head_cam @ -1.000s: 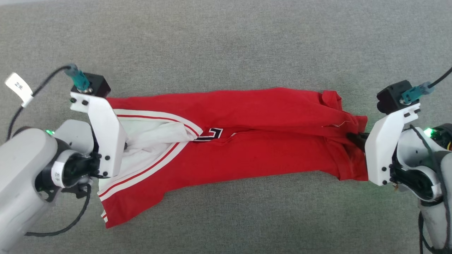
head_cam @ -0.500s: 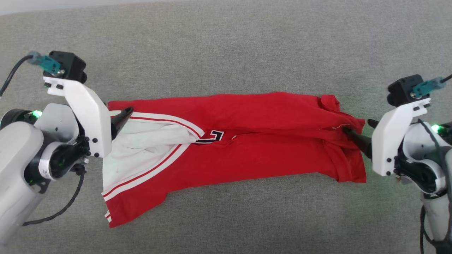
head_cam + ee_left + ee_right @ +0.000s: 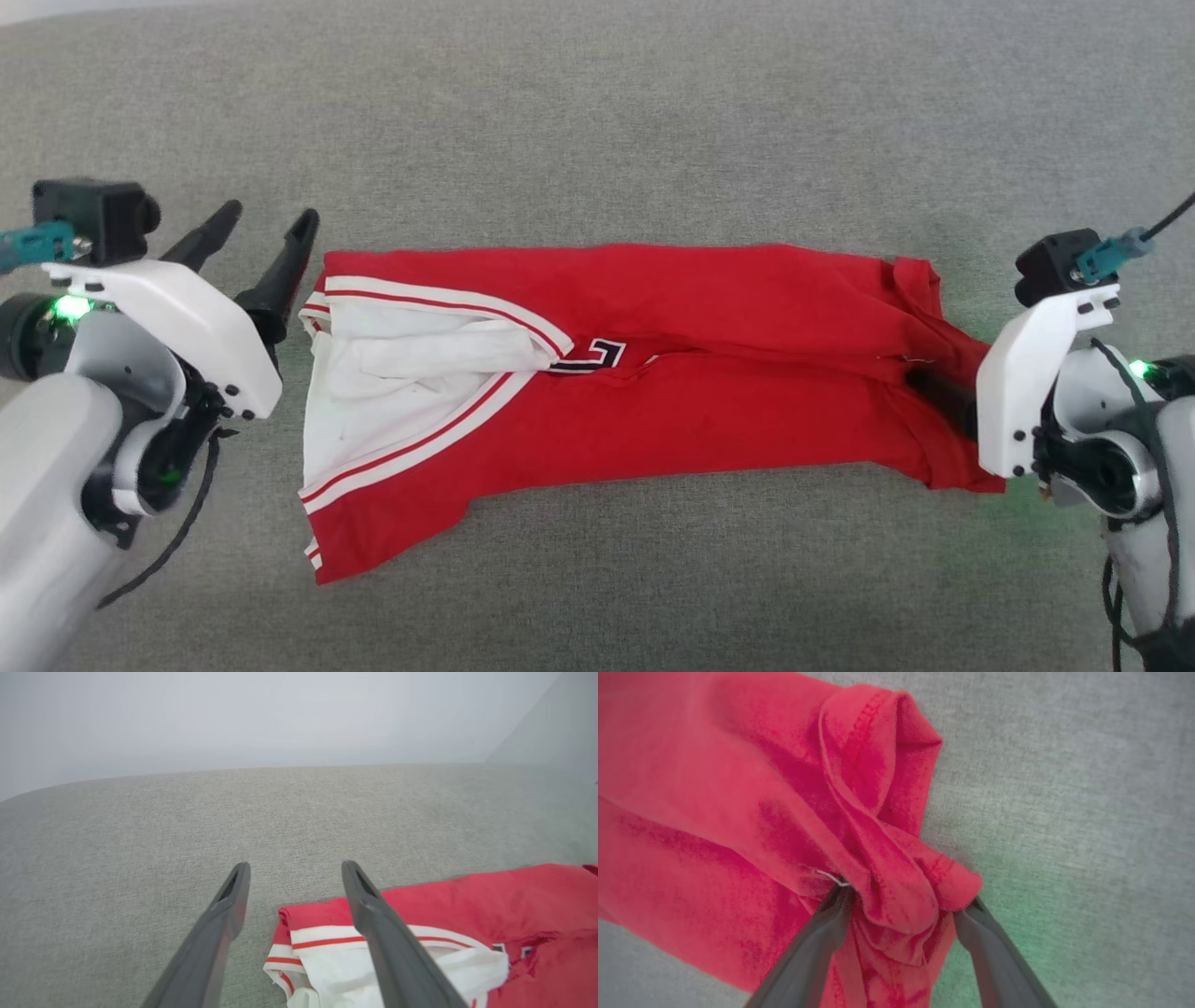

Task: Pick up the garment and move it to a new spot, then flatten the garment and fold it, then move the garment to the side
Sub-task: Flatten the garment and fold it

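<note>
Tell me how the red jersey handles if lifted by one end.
Likely floppy: the garment lies creased and folded. Probably light and thin: it bunches inside the right gripper. Lifted so, it would probably sag and unfold.

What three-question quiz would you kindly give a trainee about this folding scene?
1. True or false: the left end effector is shut on the garment.
2. On the right end effector, what lies between the two fingers? A) bunched red cloth B) a white sleeve end C) nothing
3. Short answer: what colour is the fabric surface under the garment?

Key: 1 false, it is open and beside the cloth; 2 A; 3 grey.
</note>
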Motion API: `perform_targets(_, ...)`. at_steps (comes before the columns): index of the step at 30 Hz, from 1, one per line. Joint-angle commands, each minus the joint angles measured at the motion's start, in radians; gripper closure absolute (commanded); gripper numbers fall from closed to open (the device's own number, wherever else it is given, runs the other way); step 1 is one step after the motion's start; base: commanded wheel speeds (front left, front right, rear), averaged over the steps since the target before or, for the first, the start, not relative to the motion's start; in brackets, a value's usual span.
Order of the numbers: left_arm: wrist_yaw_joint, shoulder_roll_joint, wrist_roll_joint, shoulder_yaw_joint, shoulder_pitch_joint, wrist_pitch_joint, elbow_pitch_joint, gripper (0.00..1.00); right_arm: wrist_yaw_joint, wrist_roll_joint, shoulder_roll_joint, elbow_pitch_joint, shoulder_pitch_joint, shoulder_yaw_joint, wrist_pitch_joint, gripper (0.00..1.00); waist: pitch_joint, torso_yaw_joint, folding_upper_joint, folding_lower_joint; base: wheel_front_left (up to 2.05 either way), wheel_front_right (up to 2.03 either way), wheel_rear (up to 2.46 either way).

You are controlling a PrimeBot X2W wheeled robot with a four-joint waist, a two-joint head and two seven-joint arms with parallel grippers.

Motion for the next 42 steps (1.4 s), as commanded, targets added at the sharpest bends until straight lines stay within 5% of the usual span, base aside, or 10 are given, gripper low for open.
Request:
perform_targets(1,-0.008,-0.018,-0.004,0.015,0.022,-0.045,0.016,0.0,0.0,0.008,0.0,0.024,-0.015,0.019,-0.013,0.0,0.006,0.009,0.0,0.0,0.0,0.0,0.0)
perform_targets(7,-0.045,-0.058,0.012,0.036,0.076,-0.212,0.078,0.0,0.0,0.07,0.018,0.142,-0.061,0.114,-0.053,0.0,0.016,0.027,0.0,0.0,0.0,0.0,0.0)
perform_targets(8,-0.054,-0.065,0.019,0.036,0.082,-0.237,0.087,0.0,0.002,0.087,0.023,0.153,-0.068,0.135,-0.057,0.06,0.017,0.03,0.0,0.0,0.0,0.0,0.0)
perform_targets(9,-0.06,-0.072,0.021,0.037,0.089,-0.26,0.099,0.0,0.003,0.101,0.027,0.166,-0.073,0.156,-0.058,0.47,0.017,0.032,0.0,0.0,0.0,0.0,0.0)
perform_targets(10,-0.068,-0.08,0.02,0.042,0.096,-0.283,0.112,0.0,0.003,0.118,0.027,0.174,-0.078,0.178,-0.057,0.66,0.018,0.035,0.0,0.0,0.0,0.0,0.0)
perform_targets(11,-0.075,-0.086,0.026,0.043,0.101,-0.302,0.123,0.0,0.004,0.14,0.023,0.176,-0.084,0.2,-0.062,1.0,0.018,0.038,0.0,0.0,0.0,0.0,0.0)
perform_targets(17,-0.118,-0.138,0.058,0.072,0.143,-0.363,0.188,0.0,0.002,0.249,-0.019,0.191,-0.115,0.233,-0.093,1.0,0.018,0.052,0.0,0.0,0.0,0.0,0.0)
perform_targets(23,-0.164,-0.215,0.138,0.205,0.227,-0.371,0.202,0.0,0.0,0.316,-0.078,0.194,-0.128,0.197,-0.137,1.0,0.01,0.057,0.0,0.0,0.0,0.0,0.0)
perform_targets(31,-0.248,-0.348,0.314,0.438,0.38,-0.371,0.205,0.0,0.0,0.345,-0.179,0.216,-0.117,0.111,-0.182,1.0,-0.003,0.053,0.0,0.0,0.0,0.0,0.0)
perform_targets(42,-0.315,-0.461,0.442,0.614,0.489,-0.371,0.197,0.0,0.0,0.286,-0.282,0.294,-0.109,0.006,-0.207,1.0,-0.021,0.041,0.0,0.0,0.0,0.0,0.0)
